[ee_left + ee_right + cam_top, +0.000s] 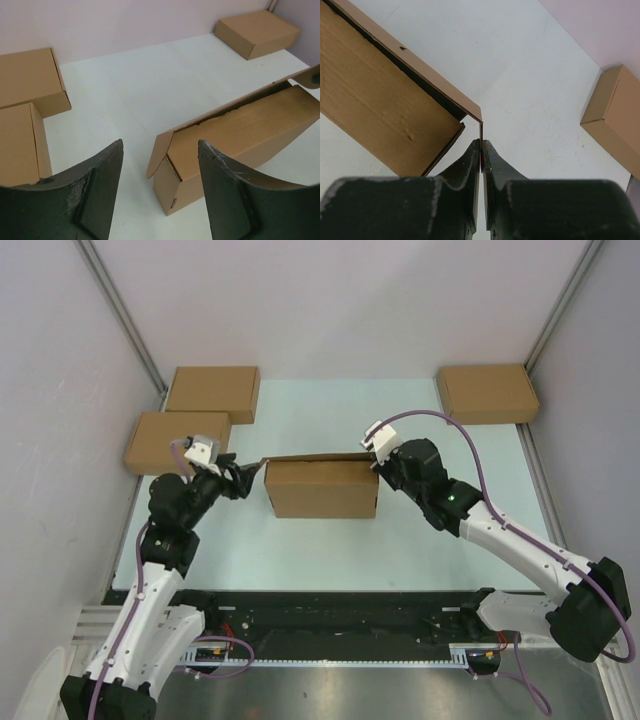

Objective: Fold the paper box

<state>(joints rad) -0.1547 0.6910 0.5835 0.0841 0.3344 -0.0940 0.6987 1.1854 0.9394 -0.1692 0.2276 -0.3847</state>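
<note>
Paper box [322,490] at bench [300,555] centre; my right fingers [481,146] pinch shut on its 3 o'clock end flap [481,131], my left fingers [160,150] spread wide near its 9 o'clock end

The box [322,490] was plain brown cardboard with no print, and the three other boxes [212,393] were the same brown. The table [300,550] was a pale mint-white and the walls [330,300] a faint lilac-grey. The arms [140,600] were white with black joints, scuffed black fingers [100,200] and purple cables [432,413].
</note>
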